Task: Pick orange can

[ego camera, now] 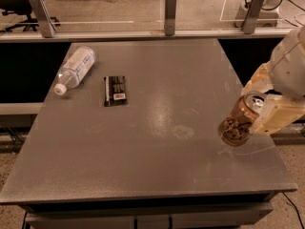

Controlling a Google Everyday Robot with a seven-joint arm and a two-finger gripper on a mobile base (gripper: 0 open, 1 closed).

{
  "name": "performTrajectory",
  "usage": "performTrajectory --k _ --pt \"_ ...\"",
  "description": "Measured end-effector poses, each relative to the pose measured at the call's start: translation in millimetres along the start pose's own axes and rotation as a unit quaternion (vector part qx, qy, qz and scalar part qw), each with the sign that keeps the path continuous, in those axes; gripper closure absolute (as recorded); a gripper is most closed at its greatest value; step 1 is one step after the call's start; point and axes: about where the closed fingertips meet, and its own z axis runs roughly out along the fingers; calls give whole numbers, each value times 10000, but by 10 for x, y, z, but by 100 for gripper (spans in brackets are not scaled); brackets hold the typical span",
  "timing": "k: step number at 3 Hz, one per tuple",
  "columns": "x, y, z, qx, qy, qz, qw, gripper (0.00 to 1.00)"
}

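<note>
The orange can (237, 124), orange-brown with a silver top and dark swirly markings, is at the right side of the grey table (157, 142). It is tilted, its top pointing up and right, and it is lifted off the table top. My gripper (253, 109) comes in from the right and is shut on the can. One cream finger (276, 118) presses its right side and the other finger (257, 78) shows behind it.
A clear plastic water bottle (74, 68) lies on its side at the table's far left. A black flat packet (115, 90) lies next to it. A rail with metal posts (170, 11) runs along the table's far edge.
</note>
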Motion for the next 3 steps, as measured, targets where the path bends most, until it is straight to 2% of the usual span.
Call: performTrajectory --k 1,2,3 --pt "-99 -111 -410 434 -501 27 9978 100" --pt "-307 -189 -623 814 -1118 -67 9904 100" --pt "-401 -180 -674 844 -1247 -90 9886 100"
